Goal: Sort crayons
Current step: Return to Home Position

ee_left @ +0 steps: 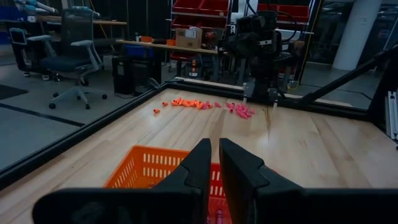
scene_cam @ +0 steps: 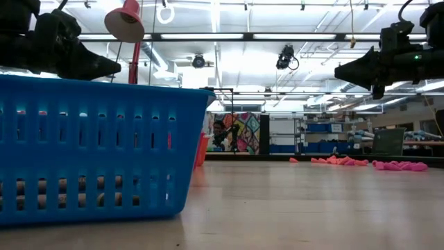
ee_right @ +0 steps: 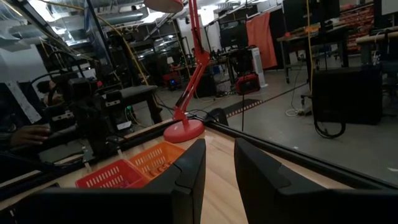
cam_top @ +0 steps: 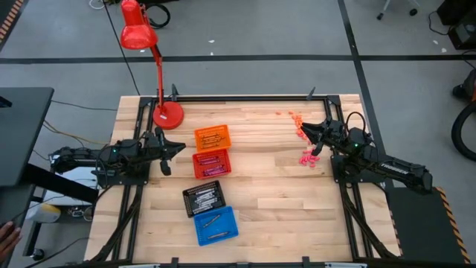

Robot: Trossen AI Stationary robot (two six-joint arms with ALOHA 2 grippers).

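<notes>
Crayons (cam_top: 212,162) are kept in four trays (cam_top: 198,223), a loose pile (cam_top: 308,158) is left by the slightly spread right end effector (ee_right: 219,144), and the left end effector (ee_left: 215,144) is pressed nearly together.

Overhead, low, wrist views sharing orange tray (ee_left: 146,167)
</notes>
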